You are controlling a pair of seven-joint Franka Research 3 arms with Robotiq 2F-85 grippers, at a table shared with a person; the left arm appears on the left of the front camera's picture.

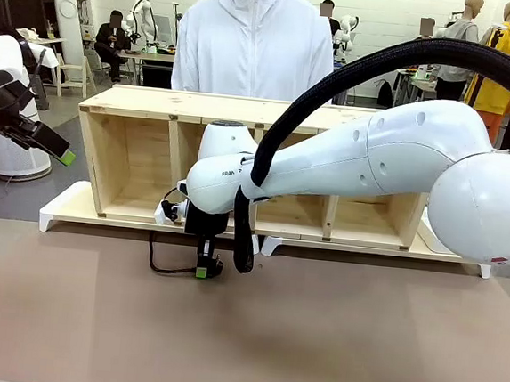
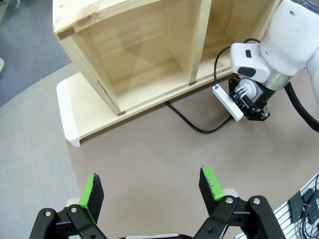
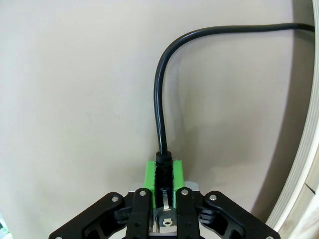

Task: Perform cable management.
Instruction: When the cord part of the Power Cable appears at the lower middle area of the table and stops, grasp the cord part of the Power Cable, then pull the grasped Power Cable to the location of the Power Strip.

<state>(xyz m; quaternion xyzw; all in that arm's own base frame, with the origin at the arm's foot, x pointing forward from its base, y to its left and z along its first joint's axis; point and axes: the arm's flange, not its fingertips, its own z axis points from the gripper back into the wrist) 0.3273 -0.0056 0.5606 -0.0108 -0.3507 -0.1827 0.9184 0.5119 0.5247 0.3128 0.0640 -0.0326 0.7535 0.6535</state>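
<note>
We see the cable caught at its plug end between the green pads of our right gripper, which is clamped on it down at the brown table. From there the cord loops across the tabletop toward the base of the wooden shelf. Our left gripper hangs well apart, jaws spread, holding nothing. A person stands behind the shelf.

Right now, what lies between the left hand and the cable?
Bare brown tabletop separates the left hand from the cable, per the left wrist view.
</note>
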